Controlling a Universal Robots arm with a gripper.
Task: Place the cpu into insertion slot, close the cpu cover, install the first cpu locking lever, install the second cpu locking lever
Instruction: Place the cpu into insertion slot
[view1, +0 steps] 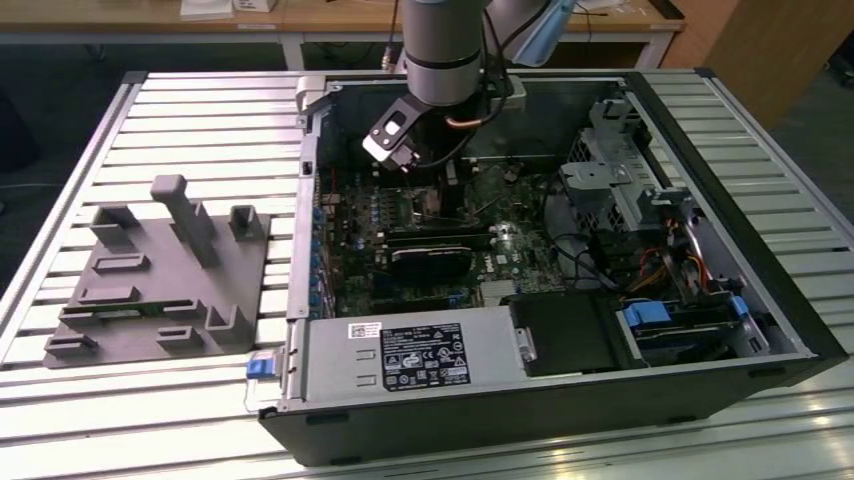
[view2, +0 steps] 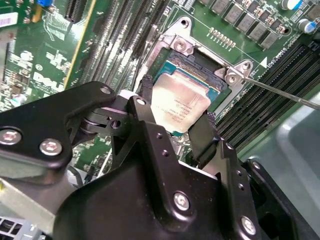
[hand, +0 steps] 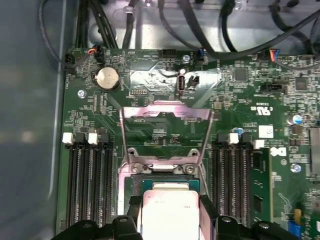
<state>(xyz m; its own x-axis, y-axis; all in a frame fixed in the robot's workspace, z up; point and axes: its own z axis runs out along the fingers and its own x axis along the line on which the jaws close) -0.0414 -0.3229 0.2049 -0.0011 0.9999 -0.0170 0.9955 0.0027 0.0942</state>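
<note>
My gripper (view2: 175, 114) reaches down into the open computer case (view1: 307, 200) over the motherboard. It is shut on the cpu (view2: 181, 102), a pale silver-tan chip held by two opposite edges between black fingers (view2: 202, 136). The chip hangs just over the insertion slot (view2: 196, 64), a black socket with a silvery rim, and covers part of it. In the first wrist view the cpu (hand: 167, 212) sits at the socket's (hand: 162, 181) near edge. The cpu cover (hand: 165, 109) stands swung up and open behind it. A thin metal locking lever (view2: 285, 95) sticks out beside the socket.
Long black memory slots (hand: 90, 185) flank the socket on both sides. A black card (view1: 434, 255), a power supply (view1: 414, 360) and a drive cage (view1: 627, 190) fill the case. A grey fixture plate (view1: 160, 270) lies on the slatted table at the exterior view's left.
</note>
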